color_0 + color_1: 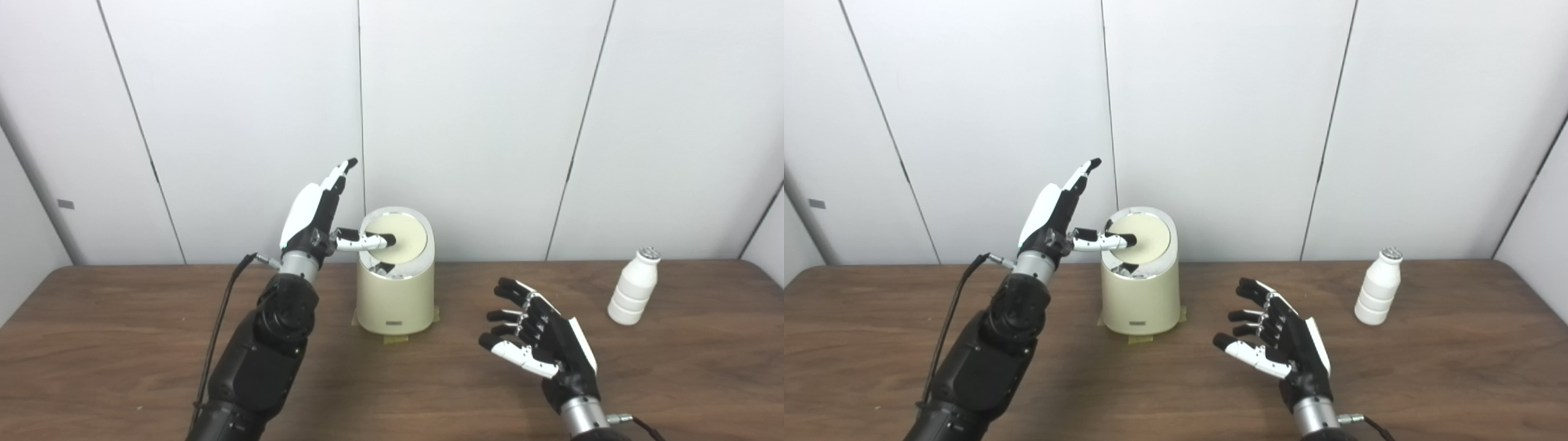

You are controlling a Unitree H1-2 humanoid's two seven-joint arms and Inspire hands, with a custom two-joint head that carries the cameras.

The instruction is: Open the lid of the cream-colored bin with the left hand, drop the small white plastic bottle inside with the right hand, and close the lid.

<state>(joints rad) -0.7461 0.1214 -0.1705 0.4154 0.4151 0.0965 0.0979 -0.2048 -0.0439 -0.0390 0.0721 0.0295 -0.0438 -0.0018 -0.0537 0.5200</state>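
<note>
The cream-colored bin (395,294) stands at the middle back of the table, taped at its base. Its round lid (401,240) is shut, and a dark reflection shows at its front rim. My left hand (318,217) is raised just left of the bin, fingers pointing up and held together, thumb tip resting on the lid's face. It grips nothing. The small white plastic bottle (634,286) stands upright at the far right. My right hand (536,334) hovers open over the table between bin and bottle, palm turned left, well short of the bottle.
The brown wooden table (122,343) spans the view, backed by a white panelled wall (478,122). A black cable (220,324) runs along my left arm. Yellow tape (392,338) marks the bin's spot.
</note>
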